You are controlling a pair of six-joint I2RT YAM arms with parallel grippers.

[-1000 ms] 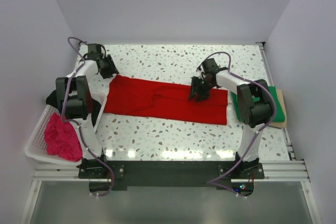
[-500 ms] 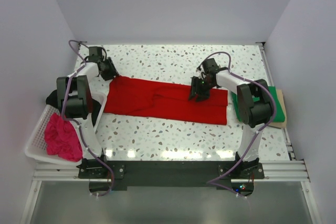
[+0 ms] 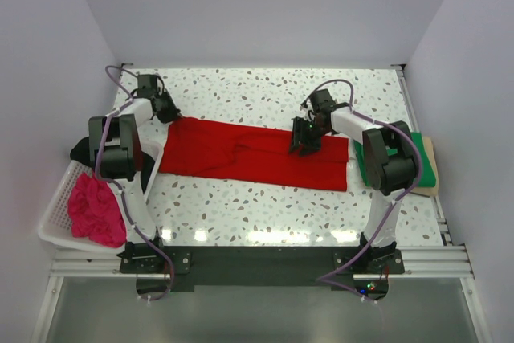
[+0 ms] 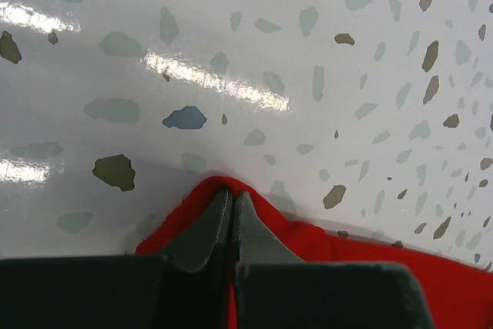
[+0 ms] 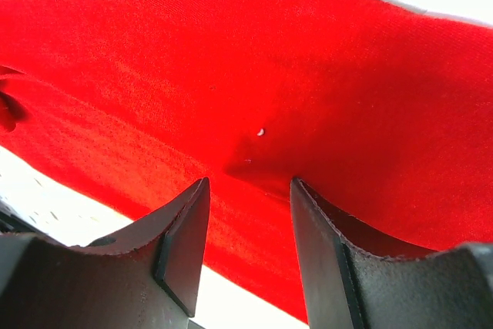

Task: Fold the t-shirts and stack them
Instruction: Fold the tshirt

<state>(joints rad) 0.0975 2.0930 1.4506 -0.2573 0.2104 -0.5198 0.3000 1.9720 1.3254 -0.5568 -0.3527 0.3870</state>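
The red t-shirt lies spread as a long band across the middle of the table. My left gripper is shut on its far left corner; in the left wrist view the fingertips pinch the red cloth at its edge. My right gripper is open over the shirt's right half, and in the right wrist view its jaws straddle a small pucker in the red cloth. The green t-shirt lies folded at the right edge. The magenta t-shirt is bunched in the basket. The black t-shirt is mostly hidden behind my left arm.
The white slotted basket sits at the near left corner, partly off the table. A tan board lies under the green shirt. White walls close in the table at the back and on both sides.
My left gripper has shifted slightly at the shirt's far left corner, and closed on it. The right arm has not visibly moved.
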